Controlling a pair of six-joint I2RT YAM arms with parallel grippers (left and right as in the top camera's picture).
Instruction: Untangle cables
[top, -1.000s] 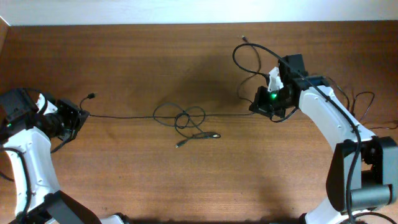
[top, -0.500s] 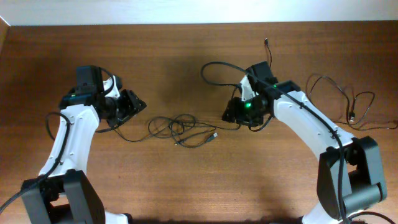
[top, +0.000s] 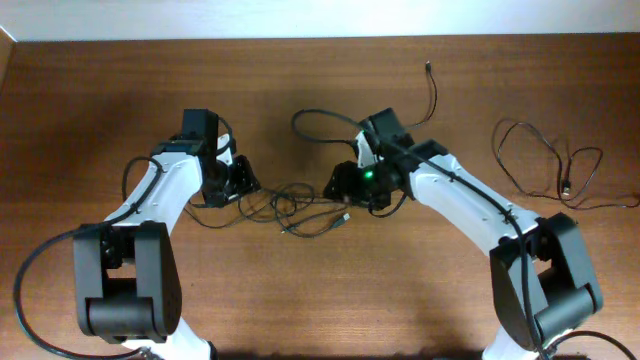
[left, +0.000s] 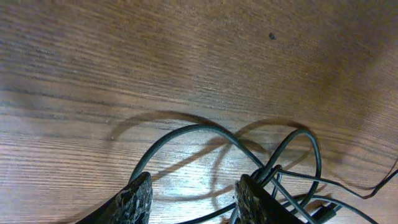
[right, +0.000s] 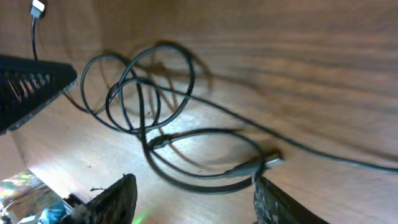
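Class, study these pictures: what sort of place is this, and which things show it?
Likely a robotics lab bench: a wooden table, a left arm and right arm, and tangled black cables between them.

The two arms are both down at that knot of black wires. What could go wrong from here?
The cables overlap in several loops, so the open left end effector may close on two strands at once and tighten the knot. The small plug lies near the open right end effector; pulled through a loop, it could snag. The two end effectors sit close together and might bump.
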